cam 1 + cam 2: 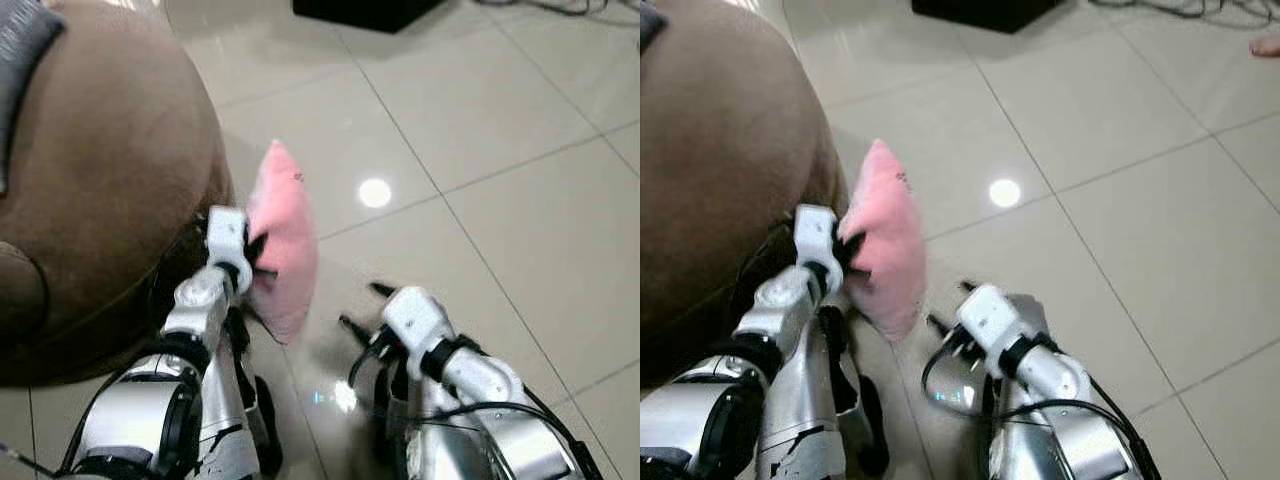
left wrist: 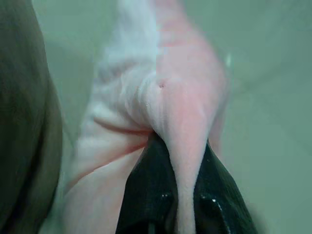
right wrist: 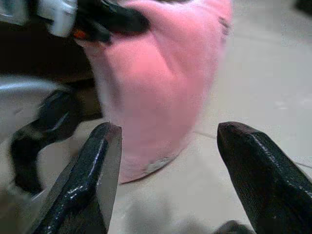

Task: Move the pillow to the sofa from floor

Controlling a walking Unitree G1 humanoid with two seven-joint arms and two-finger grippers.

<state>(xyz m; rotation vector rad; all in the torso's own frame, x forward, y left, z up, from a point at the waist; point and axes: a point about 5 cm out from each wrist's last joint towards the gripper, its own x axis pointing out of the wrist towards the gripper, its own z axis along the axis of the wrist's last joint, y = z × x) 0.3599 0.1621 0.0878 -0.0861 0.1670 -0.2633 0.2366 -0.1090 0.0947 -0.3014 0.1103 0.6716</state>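
A rounded brown upholstered sofa stands on the glossy beige tiled floor, and a soft pink fabric pillow hangs just beside its edge. The left gripper pinches a fold of the pillow between its fingers. The right gripper sits low near the floor by the pillow, fingers spread apart.

pink soft cloth pillow: fleecy, matt fabric, creased into folds where it is pinched.
rounded brown upholstered sofa: matt, suede-like cloth, smooth and even.
pale beige tiled floor: glossy tiles with thin dark grout lines; a round light reflection shows on them.
left gripper: smooth, shiny black plastic fingers pressed onto the pillow's fabric.
right gripper: black fingers with a finely textured, slightly sheened surface, spread apart.
robot's silver arms: smooth metallic-looking shells with black joints.
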